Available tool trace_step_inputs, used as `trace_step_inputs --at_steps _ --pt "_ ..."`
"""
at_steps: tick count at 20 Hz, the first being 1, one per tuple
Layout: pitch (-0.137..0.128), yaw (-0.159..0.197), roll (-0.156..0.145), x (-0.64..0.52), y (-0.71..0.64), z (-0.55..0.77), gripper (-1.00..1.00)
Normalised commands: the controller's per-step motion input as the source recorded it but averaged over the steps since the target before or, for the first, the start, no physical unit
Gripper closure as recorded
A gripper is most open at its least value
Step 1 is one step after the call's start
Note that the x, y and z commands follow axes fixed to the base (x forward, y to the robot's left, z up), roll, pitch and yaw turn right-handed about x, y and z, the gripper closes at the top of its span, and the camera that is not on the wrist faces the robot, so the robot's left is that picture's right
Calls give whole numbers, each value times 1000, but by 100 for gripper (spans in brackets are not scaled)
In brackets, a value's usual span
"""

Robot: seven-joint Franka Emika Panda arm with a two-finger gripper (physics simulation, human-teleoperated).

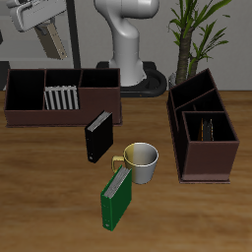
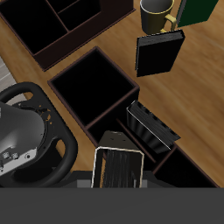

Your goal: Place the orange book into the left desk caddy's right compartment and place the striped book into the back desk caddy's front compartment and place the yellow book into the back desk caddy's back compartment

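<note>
In the outside view, your gripper hangs high in the top of the picture, tilted, and you cannot tell how wide its fingers are or if they grip anything. The striped book stands upright below it, well apart, in the middle box of the long, dark brown back desk caddy. In the wrist view, the striped book leans in its square, dark compartment of the back desk caddy, while a pale-edged, ribbed, flat thing sits very close to the camera.
</note>
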Motion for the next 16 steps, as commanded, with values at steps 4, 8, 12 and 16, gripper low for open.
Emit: trace_step_inputs --at_steps 4,8,12,16 --pt "-20 163 -42 -30 125 131 100" --pt "-75 201 -90 38 215 -11 100" --pt "-47 216 -78 42 -3 -26 100" --pt "-62 226 -93 -38 -5 -44 100"
